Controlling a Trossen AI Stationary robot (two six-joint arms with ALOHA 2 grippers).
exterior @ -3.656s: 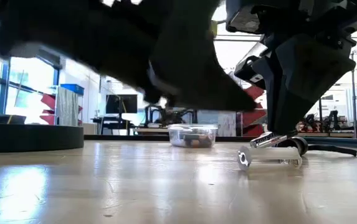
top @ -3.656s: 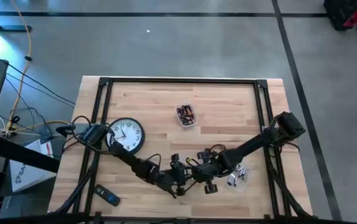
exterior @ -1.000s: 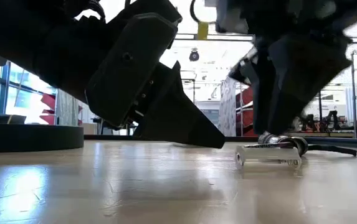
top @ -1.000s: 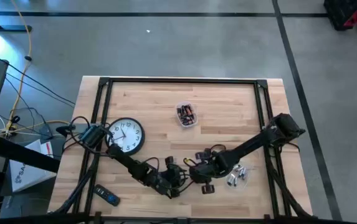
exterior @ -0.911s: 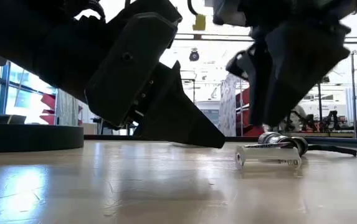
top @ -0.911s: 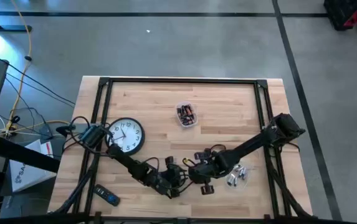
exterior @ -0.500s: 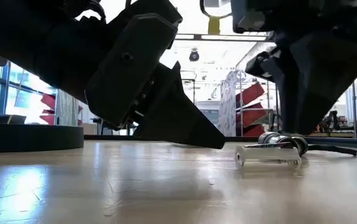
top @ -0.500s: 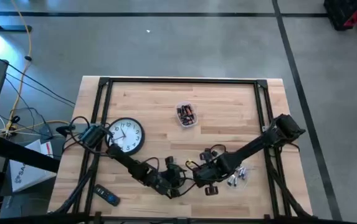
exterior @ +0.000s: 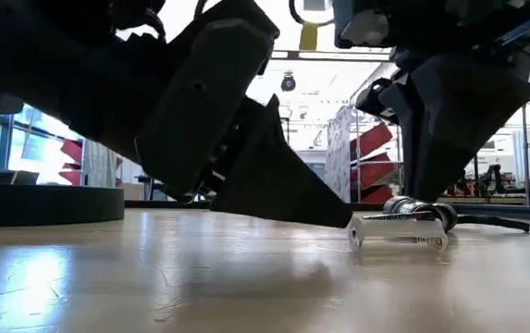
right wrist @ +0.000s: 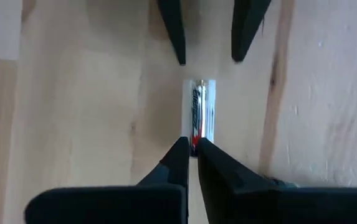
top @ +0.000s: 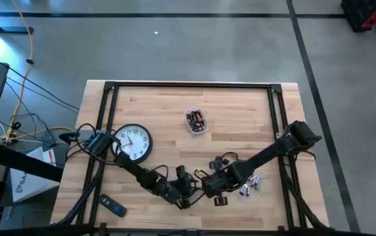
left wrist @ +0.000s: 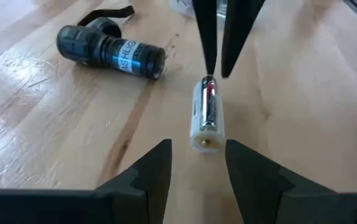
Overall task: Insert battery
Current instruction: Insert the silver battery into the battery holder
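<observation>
A silver and red battery lies flat on the wooden table between my two grippers. My left gripper is open and slants down toward the table. Its fingers stand just short of the battery's white-capped end, touching nothing. My right gripper comes from the opposite side, shut, with its tips at the battery's other end. In the high view the two grippers, left and right, meet near the table's front middle. A black flashlight body lies beside the battery. My right gripper has its shut fingertips on the end of the battery nearest to it. The fingers slant down from the table's right and lie along the battery. The battery lies flat on the table. Whether the tips press it or only touch it, I cannot tell.
A wall clock lies at the left and a clear tub of batteries at the far middle. A remote lies near the front left edge. Silver parts and a white cylinder lie to the right of the grippers.
My left gripper has edged toward the table's right, closer to the battery and my right gripper. My right gripper has swayed toward the right edge and come part of the way back.
</observation>
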